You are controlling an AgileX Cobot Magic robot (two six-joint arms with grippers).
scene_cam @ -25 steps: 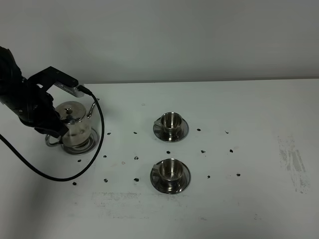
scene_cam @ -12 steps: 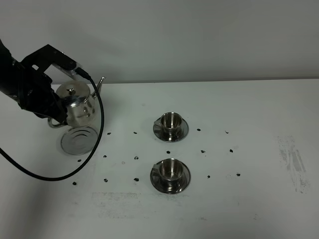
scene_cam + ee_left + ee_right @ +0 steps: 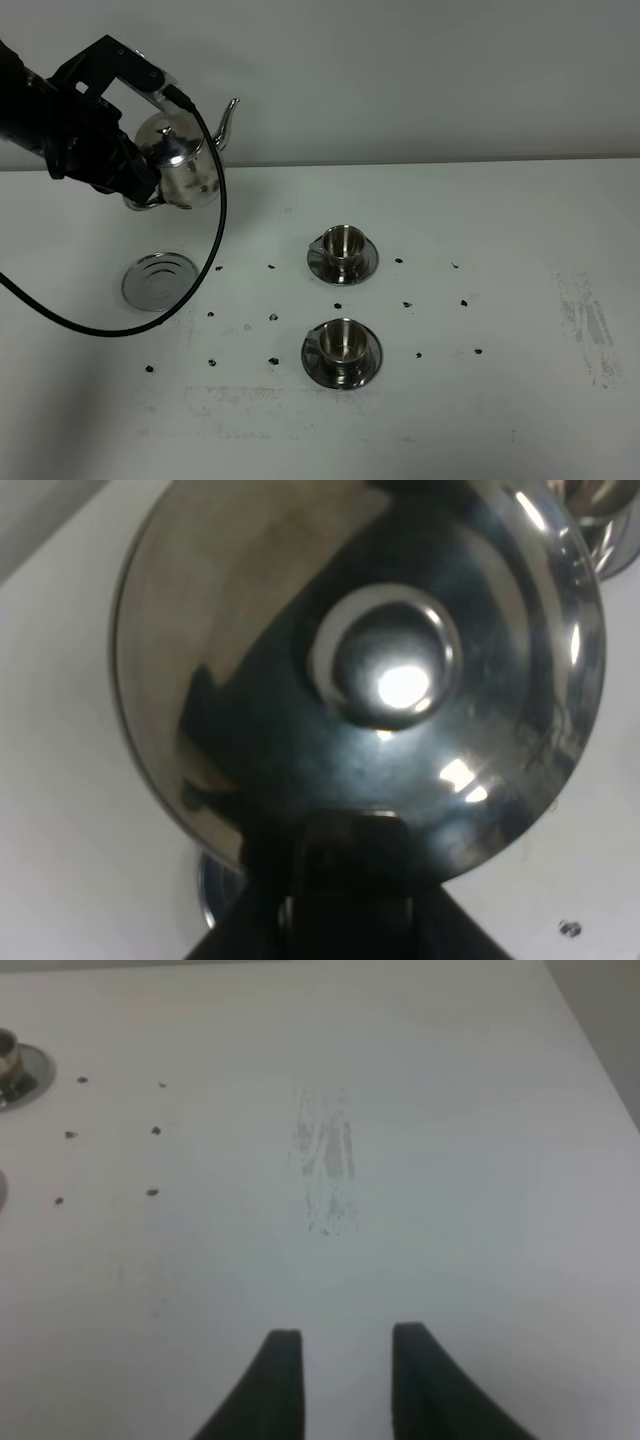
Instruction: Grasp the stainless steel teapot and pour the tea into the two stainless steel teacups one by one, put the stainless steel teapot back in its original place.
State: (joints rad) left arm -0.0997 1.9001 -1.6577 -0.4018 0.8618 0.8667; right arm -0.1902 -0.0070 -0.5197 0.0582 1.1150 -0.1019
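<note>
Stainless steel teapot [image 3: 185, 170]: held in the air, clear of the desk [image 3: 500, 220]; above the coaster disc [image 3: 158, 280] and a little beyond it; close to upright, domed lid on top
Spout [image 3: 228, 118]: points away from the arm, toward the cups' side of the coaster disc, tip turned upward; the handle-to-spout axis runs roughly across the desk
Left jaws [image 3: 138, 190]: clenched on the stainless steel teapot at its handle side; the left wrist view is filled by the shiny lid and knob [image 3: 390, 665]
Left arm: reaches in from beyond the coaster disc's outer side, wrist raised over it; a black cable [image 3: 205, 270] hangs in a loop past the disc
Two stainless steel teacups [image 3: 343, 245] [image 3: 342, 342]: on saucers, well apart from the coaster disc, one nearer the wall, one nearer the front
Right jaws [image 3: 340, 1345]: drawn in with only a slim gap, gripping nothing; above bare desk
</note>
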